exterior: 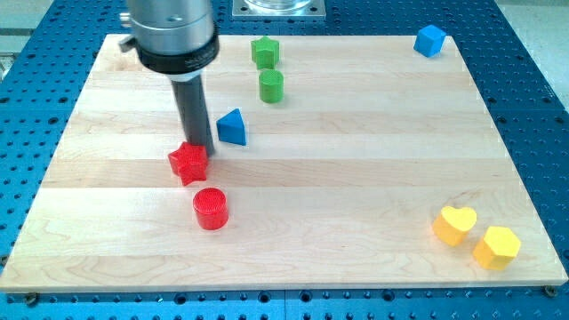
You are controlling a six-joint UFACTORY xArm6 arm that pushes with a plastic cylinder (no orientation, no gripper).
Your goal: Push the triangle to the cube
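At the frame's left of centre, my tip [197,148] comes down just behind the red star block [188,164], at or touching its upper edge; the exact contact is hidden by the star itself. There are no fingers to spread or press here, only the plain dark rod, and it holds nothing. Just below the star sits the red cylinder [211,209], close but apart from it.

A little to the right of the tip, near it but not touching, stands the blue triangle [233,127], the block to be moved. Above it, in the upper middle of the wooden board [356,178], sit the green cylinder [271,86] and, behind that, a green star-like block [265,52].

Far off in the upper right corner of the frame lies the blue cube [429,41], the goal. Triangle and cube are well apart, with most of the board's width between them, so I judge the push barely begun: the tip is on the triangle's left, a fair side to drive it rightward and upward.

In the lower right rest a yellow heart [454,224] and a yellow hexagonal block [496,247], out of the likely path.
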